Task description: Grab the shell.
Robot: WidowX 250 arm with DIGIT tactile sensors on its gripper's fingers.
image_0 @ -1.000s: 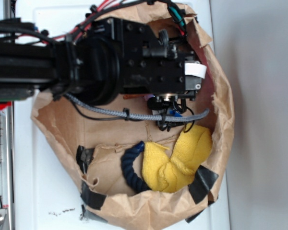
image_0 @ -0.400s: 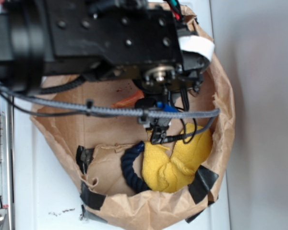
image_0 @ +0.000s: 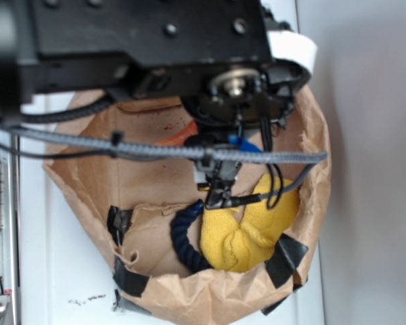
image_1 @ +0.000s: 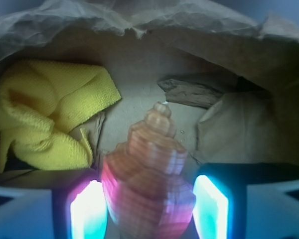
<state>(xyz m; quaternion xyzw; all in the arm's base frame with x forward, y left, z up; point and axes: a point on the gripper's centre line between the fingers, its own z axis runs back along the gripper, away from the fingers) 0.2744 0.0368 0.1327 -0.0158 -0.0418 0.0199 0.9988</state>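
Claw (image_1: 148, 209) is seen closed in the wrist view, shell gripped; the shell (image_1: 147, 181) sits between the two glowing pads (image_1: 87, 211), no gaps visible on either side, spire pointing away from the claw. In the exterior view only an orange sliver of the shell (image_0: 179, 135) is visible under the arm.

Risks, as judged:
- shell surface is ribbed and tapered, so a squeeze can pop it forward out of the pads
- paper lining (image_1: 224, 124) is crumpled, so a fingertip can snag if the claw is lowered further
- yellow cloth (image_1: 50, 114), ahead-left of the claw, is close enough to be pinched.

Versus the earlier exterior frames: the arm fills more of the view and the wrist is shifted right; cloth and dark rope (image_0: 184, 237) are unchanged.
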